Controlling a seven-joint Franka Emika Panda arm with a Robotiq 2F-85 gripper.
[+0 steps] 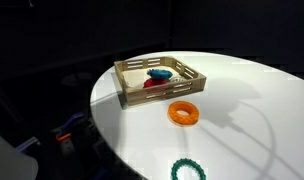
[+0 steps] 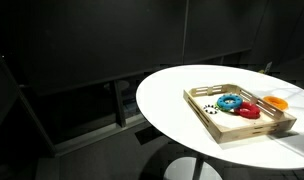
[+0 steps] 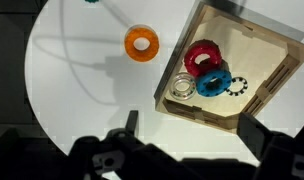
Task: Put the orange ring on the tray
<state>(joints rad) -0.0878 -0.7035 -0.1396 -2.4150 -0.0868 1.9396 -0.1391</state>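
**Orange ring [image 1: 184, 113] lies on the table [image 1: 252, 90] outside the tray [image 1: 152, 97], with the claw [image 3: 190, 122] spread and empty**

The small orange ring rests flat on the round white table, near the light-wood tray's slatted side but clear of it and not inside. In the wrist view the claw hangs above the scene with its two dark fingers [image 3: 130, 124] set wide apart, gripping nothing. Inside the tray a red ring [image 3: 202, 57] and a blue ring [image 3: 214, 82] lie close together. A clear ring [image 3: 183, 87] sits just beside them, and a thin black beaded ring [image 3: 238, 87] lies on the blue ring's other side. A green ring [image 1: 188, 170] sits near the table's edge, well apart from the tray.
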